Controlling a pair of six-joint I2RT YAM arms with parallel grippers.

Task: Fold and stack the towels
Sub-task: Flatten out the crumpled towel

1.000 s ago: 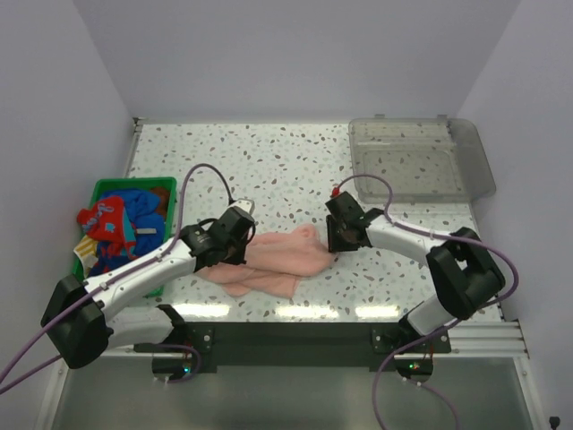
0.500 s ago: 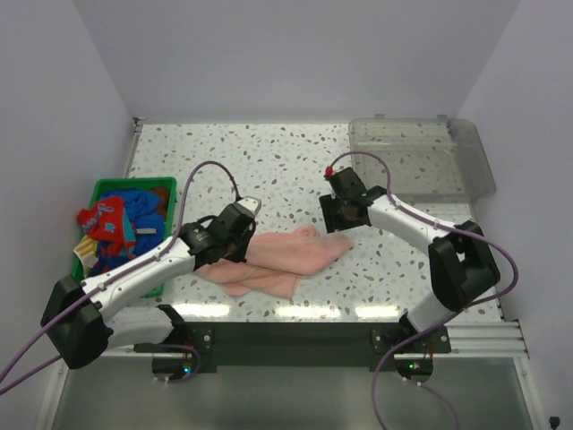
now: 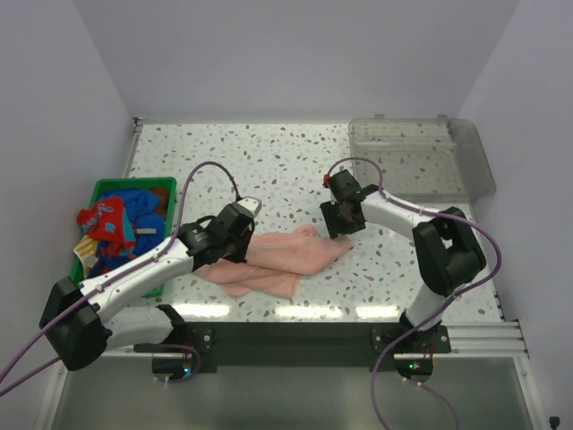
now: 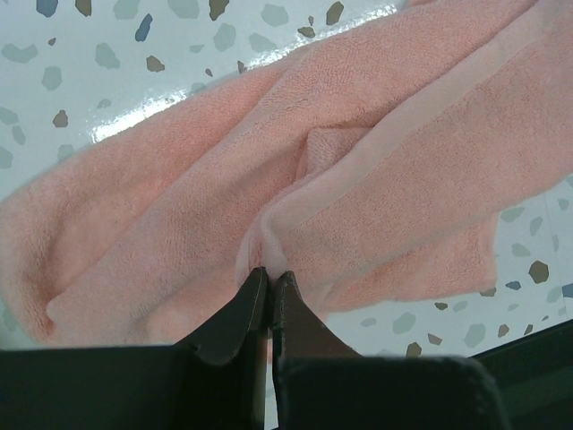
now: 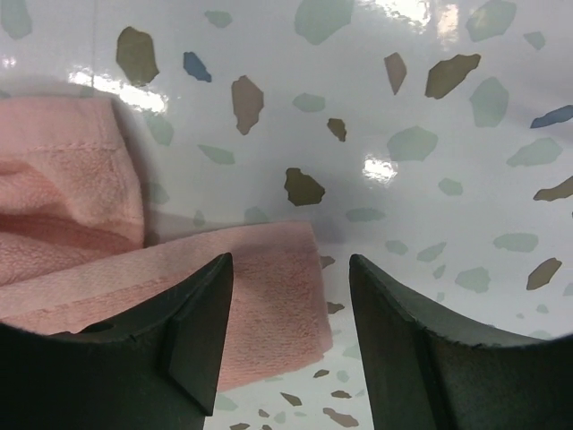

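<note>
Salmon pink towel (image 3: 285, 258) is the only one out on the table (image 3: 269, 161). It lies rumpled front-centre between the two arms, long axis running left-right. Progress: early, nothing folded and no stack started anywhere. The rest of the load sits heaped in the green basket (image 3: 100, 190) at the left edge: plain blue towel (image 3: 136, 208), red-patterned blue towel (image 3: 107, 222), striped yellowish towel (image 3: 85, 251) poking out at the near side. Clear tray (image 3: 421, 166) at far right holds no cloth. Left gripper (image 4: 270, 276) is pinched tight on a raised ridge in the pink towel's left half, jaws together with cloth caught at the tips. Right gripper (image 5: 288, 269) is spread wide, fingers straddling the towel's right-end corner without clamping it; the corner lies flat on the table between them. Cloth condition: terry pile with a woven band along the hem. It is loosely doubled over itself, one layer crossing the other at an angle, edges not aligned, small tucked flap mid-cloth. My read: it needs spreading flat before any real fold, then the same job for everything in the basket.
</note>
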